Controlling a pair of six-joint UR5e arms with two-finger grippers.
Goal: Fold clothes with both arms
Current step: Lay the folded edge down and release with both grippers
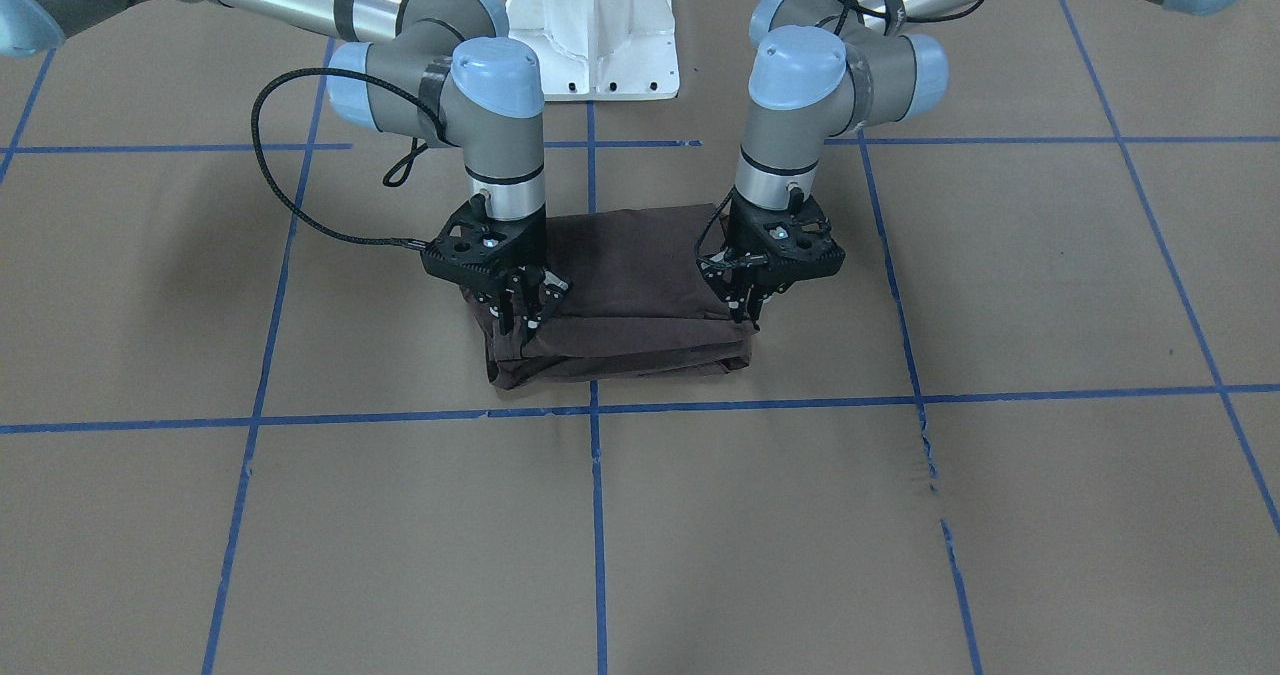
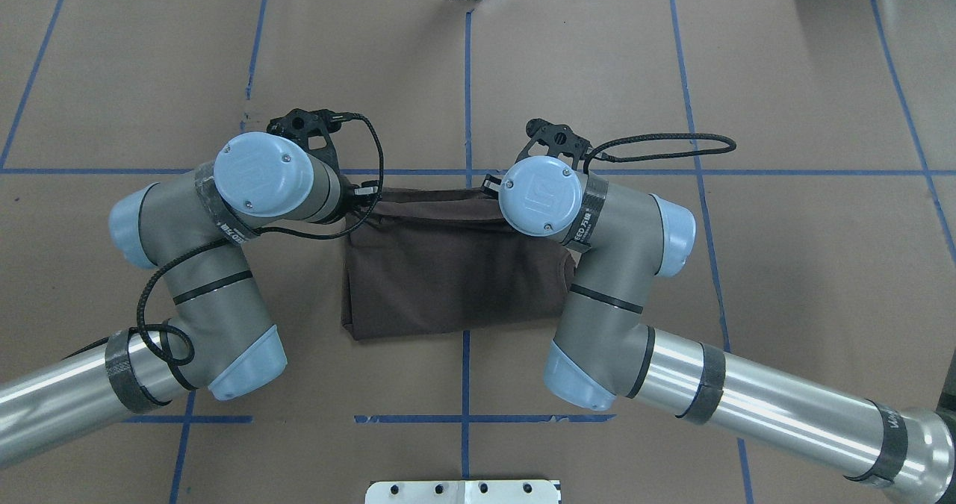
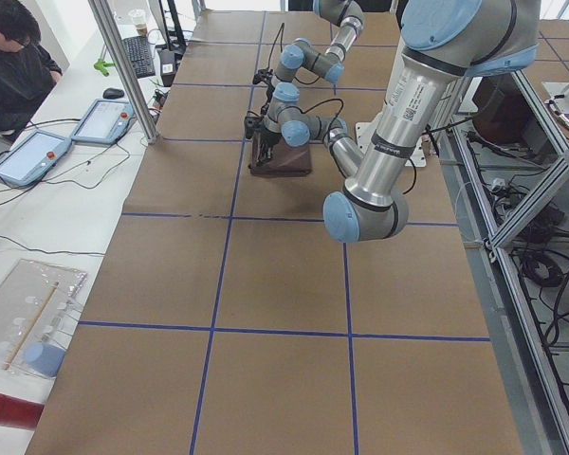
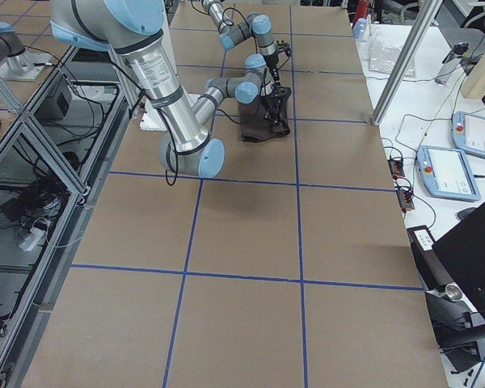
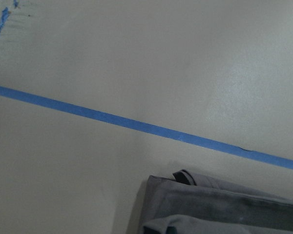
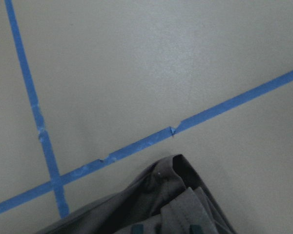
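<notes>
From the front, the folded T-shirt (image 1: 630,290) is seen on the paper-covered table (image 1: 900,515). The right gripper (image 1: 525,310) and left gripper (image 1: 748,307) are poised at its two ends, apparently touching cloth. The fingers of the right one stand slightly apart; whether those of the left one pinch or stand apart cannot be told. Overhead, the fingertips are hidden by the wrists. In each wrist view, a shirt corner is shown near blue tape (image 5: 136,124).

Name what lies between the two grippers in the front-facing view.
The folded brown T-shirt fills the stretch between the right gripper and the left gripper; the front-facing view shows nothing else there.
</notes>
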